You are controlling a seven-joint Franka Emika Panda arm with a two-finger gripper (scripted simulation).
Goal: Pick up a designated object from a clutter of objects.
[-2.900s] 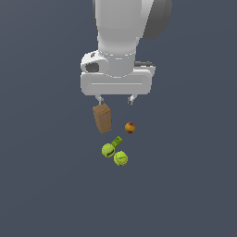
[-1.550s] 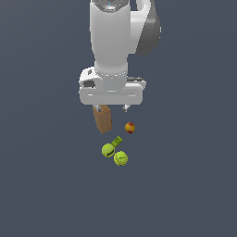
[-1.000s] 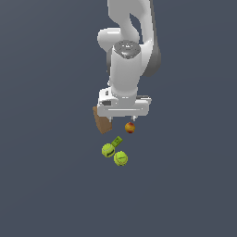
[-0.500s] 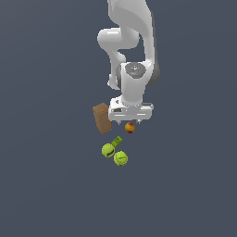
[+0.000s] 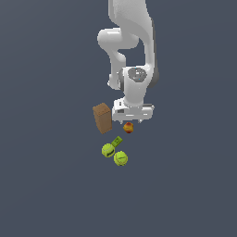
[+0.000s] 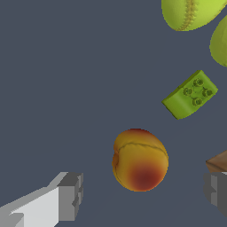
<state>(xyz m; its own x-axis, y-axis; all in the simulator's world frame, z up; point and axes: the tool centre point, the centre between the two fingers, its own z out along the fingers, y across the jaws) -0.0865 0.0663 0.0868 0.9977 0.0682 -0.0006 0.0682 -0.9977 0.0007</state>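
No text, label, brand, number or sign can be read in either view. The brown box [image 5: 102, 118] is shown with plain faces, the peach-like fruit [image 6: 139, 159] and the yellow-green balls [image 5: 114, 154] carry no readable lettering, and only bare studs are seen on the green block [image 6: 190, 94].

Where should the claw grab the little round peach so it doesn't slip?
Grab the small round red-orange and yellow peach across its widest middle, coming straight down from above. It is a smooth ball sitting alone on the floor, so a squeeze high up would probably slide off. The open claw already has a finger on each side. Mind the tall brown cardboard box close by.
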